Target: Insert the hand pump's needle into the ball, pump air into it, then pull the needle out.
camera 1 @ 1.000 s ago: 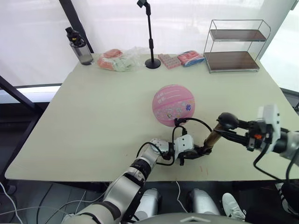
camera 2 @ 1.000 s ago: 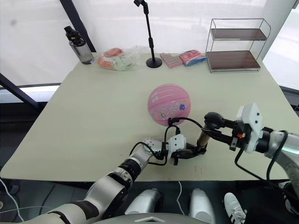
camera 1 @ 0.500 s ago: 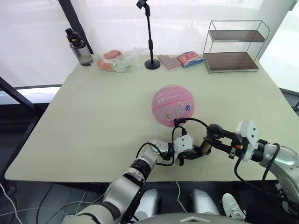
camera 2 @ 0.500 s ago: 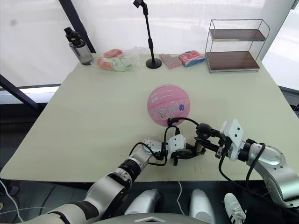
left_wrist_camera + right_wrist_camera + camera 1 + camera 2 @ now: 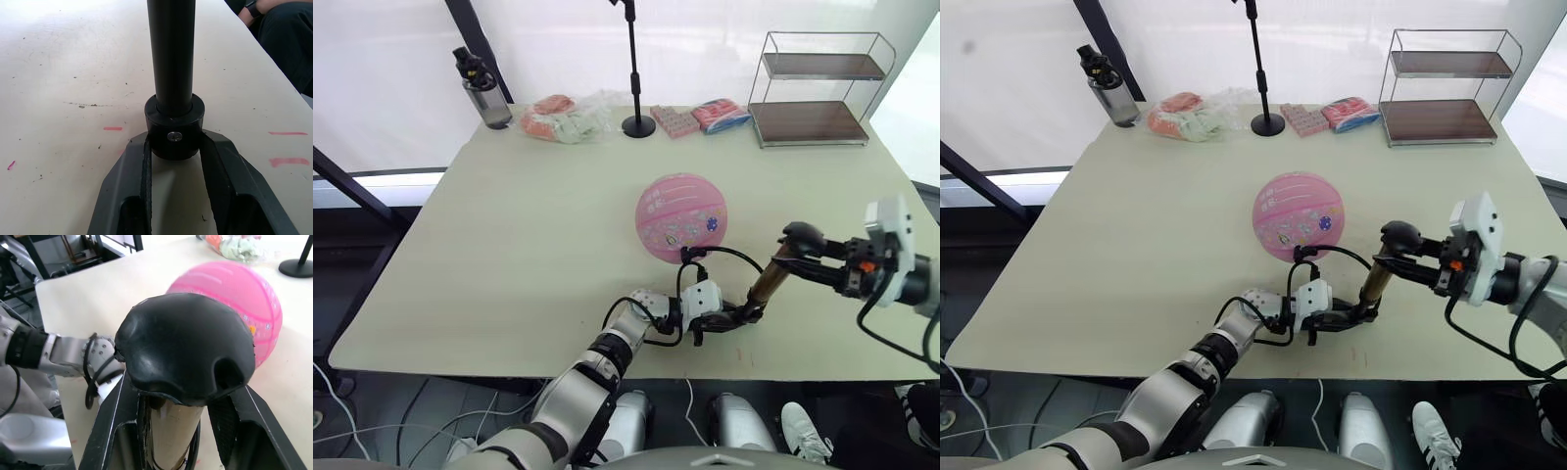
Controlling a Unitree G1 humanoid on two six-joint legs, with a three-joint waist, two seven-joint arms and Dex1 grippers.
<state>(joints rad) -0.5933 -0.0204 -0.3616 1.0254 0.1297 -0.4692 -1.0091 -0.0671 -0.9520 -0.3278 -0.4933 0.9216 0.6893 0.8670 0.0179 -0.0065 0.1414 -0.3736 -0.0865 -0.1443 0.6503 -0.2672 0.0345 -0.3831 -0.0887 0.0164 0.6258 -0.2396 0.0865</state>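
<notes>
Bright, even daylight; backlit from the far side.
White backdrop blown out; table point(image 5: 509, 235) evenly lit, soft shadow beneath the ball point(image 5: 680, 217); right wrist foreground slightly soft.

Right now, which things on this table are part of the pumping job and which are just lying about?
In the job: ball; pump; its hose, running to the ball; left tool and right tool, both on the pump.

Lying about: bottle, bags, stand, rack, packets.

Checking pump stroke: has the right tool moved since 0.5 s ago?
Yes. The right tool, gripping the hand pump knob, rose away from the left tool.
</notes>
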